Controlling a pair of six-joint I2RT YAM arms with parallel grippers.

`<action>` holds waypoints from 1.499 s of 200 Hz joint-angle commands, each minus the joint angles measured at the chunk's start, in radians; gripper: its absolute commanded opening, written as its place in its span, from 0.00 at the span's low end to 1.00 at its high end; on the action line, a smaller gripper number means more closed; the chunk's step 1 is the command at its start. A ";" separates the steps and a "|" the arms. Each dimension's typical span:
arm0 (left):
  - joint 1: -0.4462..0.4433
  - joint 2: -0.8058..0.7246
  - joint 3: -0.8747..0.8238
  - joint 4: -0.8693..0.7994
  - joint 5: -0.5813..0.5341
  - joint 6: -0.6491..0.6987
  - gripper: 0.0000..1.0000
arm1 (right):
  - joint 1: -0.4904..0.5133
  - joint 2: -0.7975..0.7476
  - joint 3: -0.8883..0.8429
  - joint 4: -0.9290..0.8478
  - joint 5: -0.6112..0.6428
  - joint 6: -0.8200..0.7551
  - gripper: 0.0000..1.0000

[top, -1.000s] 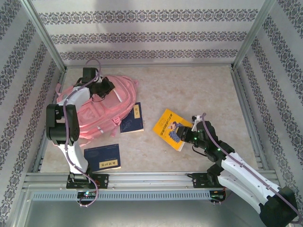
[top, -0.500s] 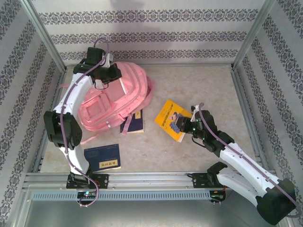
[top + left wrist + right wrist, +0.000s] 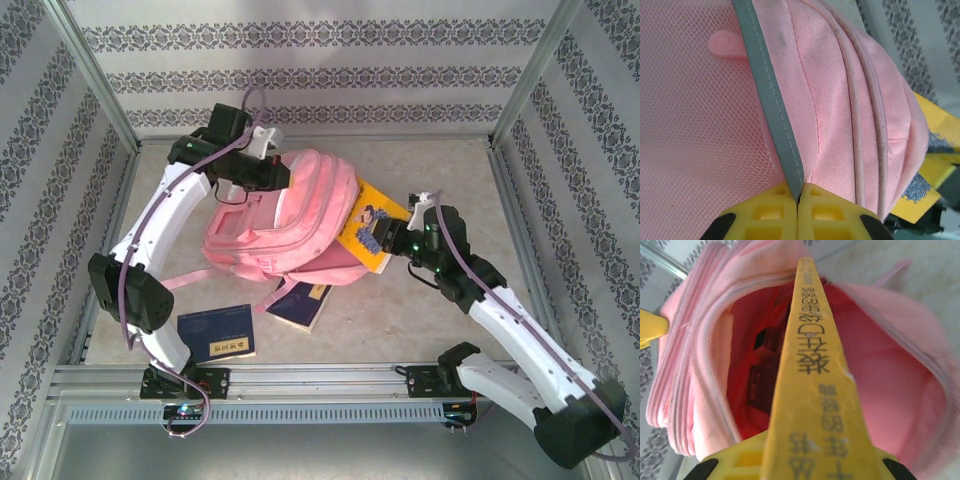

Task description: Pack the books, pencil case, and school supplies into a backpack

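At the near edge of the table (image 3: 440, 330), bottom left in the top view, one navy book (image 3: 215, 333) lies flat by itself, well apart from both grippers. A bit further in, a second navy book (image 3: 300, 303) pokes out from under the lower edge of the backpack (image 3: 285, 230), so it's partly covered.

Next up is the right gripper (image 3: 385, 243), clamped on the yellow book (image 3: 365, 225). The right wrist view looks straight down the book's spine (image 3: 810, 365), with a yellow finger pressed on each side at the bottom. The book's far end sits right at the backpack's open mouth (image 3: 715, 340). The lining is reddish-pink, and there are some dark shapes inside that I can't make out.

The backpack itself sits mid-table, propped up, opening turned toward the right arm.

At the far side, the left gripper (image 3: 283, 175) is on the bag's upper edge. In its wrist view the two yellow fingers (image 3: 765, 215) are squeezed together on a grey trim strip (image 3: 767, 100) running between pink mesh (image 3: 690, 125) and the pink fabric (image 3: 840, 100).
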 commanded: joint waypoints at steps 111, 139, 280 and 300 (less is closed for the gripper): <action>-0.431 0.054 0.063 -0.126 -0.530 0.092 0.66 | 0.034 0.010 -0.168 0.577 -0.237 0.479 0.00; -0.484 0.089 0.089 -0.136 -0.581 0.101 0.67 | 0.043 0.004 -0.172 0.578 -0.239 0.485 0.00; -0.530 0.025 0.121 -0.130 -0.802 0.173 0.00 | 0.050 -0.051 -0.159 0.338 -0.154 0.336 0.00; -0.493 -0.039 0.115 -0.132 -0.804 0.174 0.00 | 0.055 -0.044 -0.187 0.304 -0.136 0.299 0.00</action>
